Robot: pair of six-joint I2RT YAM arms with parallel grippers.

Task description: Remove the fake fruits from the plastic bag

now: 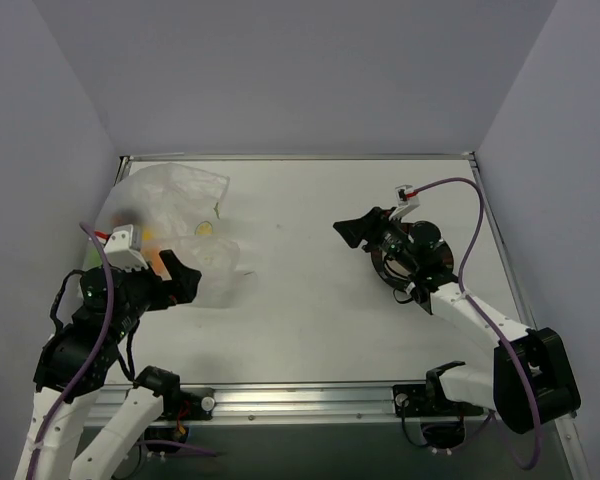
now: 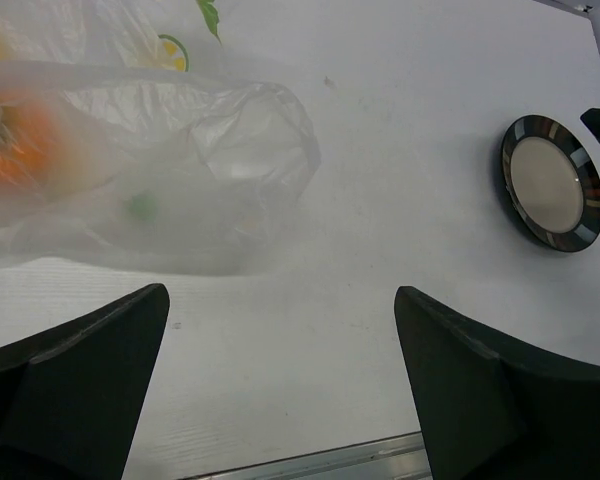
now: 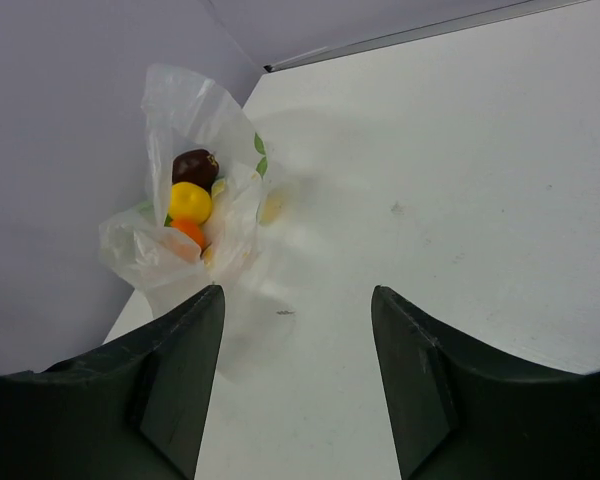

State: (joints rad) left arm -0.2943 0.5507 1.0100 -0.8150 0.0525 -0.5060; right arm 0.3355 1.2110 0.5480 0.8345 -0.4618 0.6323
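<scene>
1. Fruit lies inside the plastic bag (image 1: 180, 225), which sits crumpled at the far left of the table (image 1: 310, 310), close to the wall.
2. Seen from the right wrist, a dark fruit (image 3: 194, 165), a yellow fruit (image 3: 190, 202) and an orange fruit (image 3: 188, 232) are stacked together in the bag.
3. The left claw (image 1: 180, 280) hovers just beside the bag's near edge, spread wide and holding nothing.
4. The right claw (image 1: 355, 232) is well apart from the bag, facing it, partly open and gripping nothing.
5. A dark round plate (image 2: 552, 182) lies on the table's right side, beneath the right arm.
</scene>
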